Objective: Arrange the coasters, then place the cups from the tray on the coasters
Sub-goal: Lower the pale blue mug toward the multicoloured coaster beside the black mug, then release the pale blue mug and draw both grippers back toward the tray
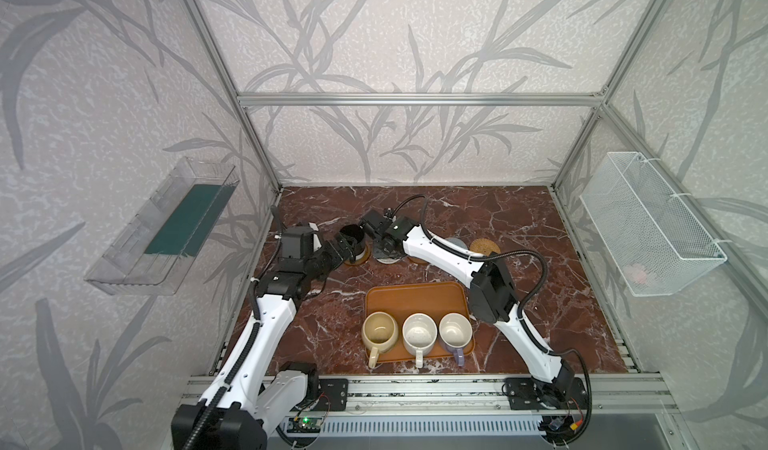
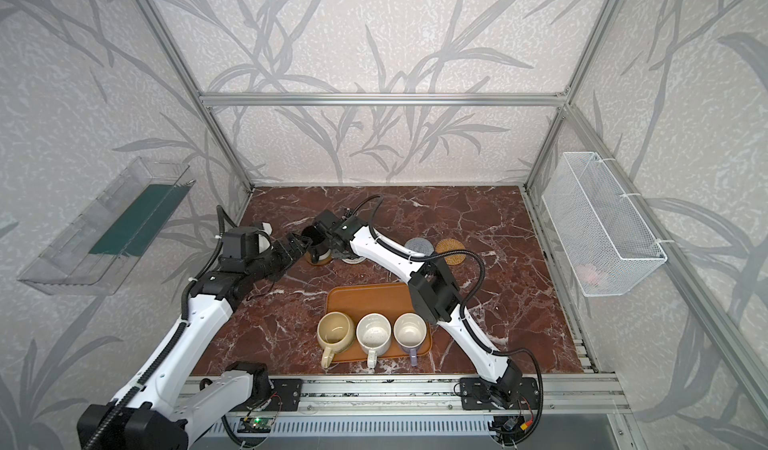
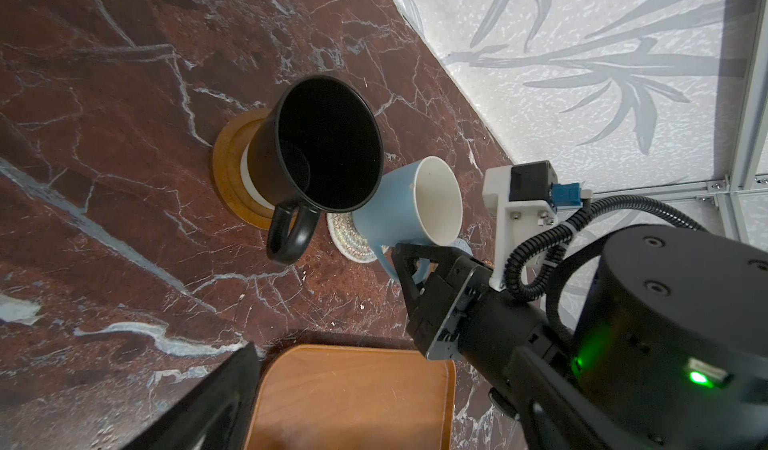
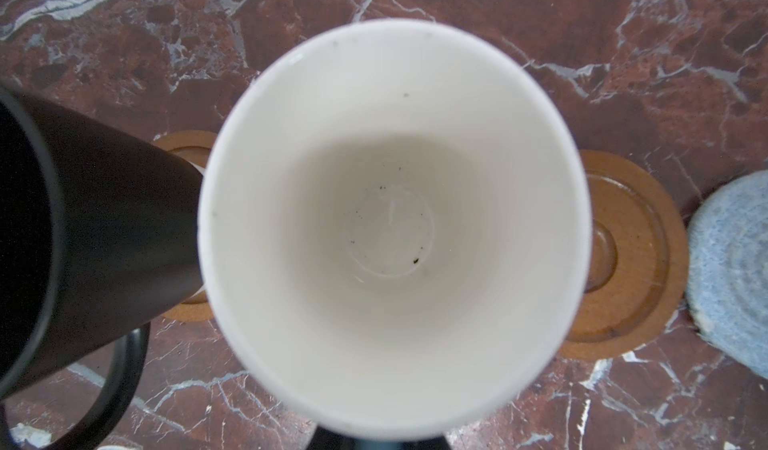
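The black cup stands on a brown coaster. My left gripper is open just short of its handle, holding nothing; both fingers show in the left wrist view. Beside the black cup, the light blue cup sits on the woven cream coaster, and my right gripper is shut on its handle. Its pale inside fills the right wrist view. The cream-yellow, speckled white and lavender cups stand along the near edge of the tray.
A second brown coaster, the grey-blue coaster and the tan rattan coaster lie in a row to the right of the cups, with nothing on them. My right arm reaches over them. A wire basket hangs on the right wall.
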Robot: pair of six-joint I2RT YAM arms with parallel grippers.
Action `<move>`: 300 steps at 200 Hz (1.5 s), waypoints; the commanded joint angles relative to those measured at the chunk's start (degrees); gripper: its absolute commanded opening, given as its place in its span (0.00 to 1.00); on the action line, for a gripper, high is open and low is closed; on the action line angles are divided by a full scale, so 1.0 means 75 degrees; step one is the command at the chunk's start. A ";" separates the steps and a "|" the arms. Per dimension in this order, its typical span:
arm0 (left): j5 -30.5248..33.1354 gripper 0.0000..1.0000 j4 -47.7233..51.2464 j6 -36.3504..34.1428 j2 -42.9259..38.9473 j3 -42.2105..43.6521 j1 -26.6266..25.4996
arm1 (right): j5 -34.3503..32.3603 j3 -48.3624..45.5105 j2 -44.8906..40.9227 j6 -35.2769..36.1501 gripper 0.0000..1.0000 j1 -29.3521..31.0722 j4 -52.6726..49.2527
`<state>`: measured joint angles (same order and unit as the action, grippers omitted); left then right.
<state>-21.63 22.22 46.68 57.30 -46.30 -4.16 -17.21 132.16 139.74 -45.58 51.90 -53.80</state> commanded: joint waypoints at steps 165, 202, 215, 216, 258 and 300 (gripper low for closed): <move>0.0135 0.99 0.0506 -0.0257 -0.0248 -0.0131 0.0039 | 0.0350 0.0098 0.0140 0.0044 0.51 -0.0006 -0.0080; 0.0044 0.99 0.0491 -0.0235 -0.0278 -0.0102 0.0038 | 0.0443 0.0040 0.0091 0.0096 0.74 -0.0012 -0.0028; 0.0036 0.99 0.0614 -0.0330 -0.0317 -0.0141 0.0015 | 0.0446 0.0010 0.0028 0.0171 0.90 -0.0006 -0.0031; 0.0036 0.99 0.0619 -0.0341 -0.0322 -0.0147 0.0016 | 0.0445 0.0001 0.0020 0.0171 0.91 -0.0006 -0.0026; -0.0026 0.99 0.1303 -0.0640 -0.0527 -0.0305 -0.0087 | 0.0702 -0.1044 -0.0894 0.0245 0.99 0.0004 0.0709; 0.0367 0.99 0.2167 -0.0844 -0.0967 -0.0459 -0.0648 | 0.0710 -0.2699 -0.2295 0.0454 0.99 0.0006 0.1805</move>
<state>-21.06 33.06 42.24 52.34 -47.37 -6.39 -11.68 115.61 131.07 -43.83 51.90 -46.33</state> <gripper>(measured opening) 0.994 0.991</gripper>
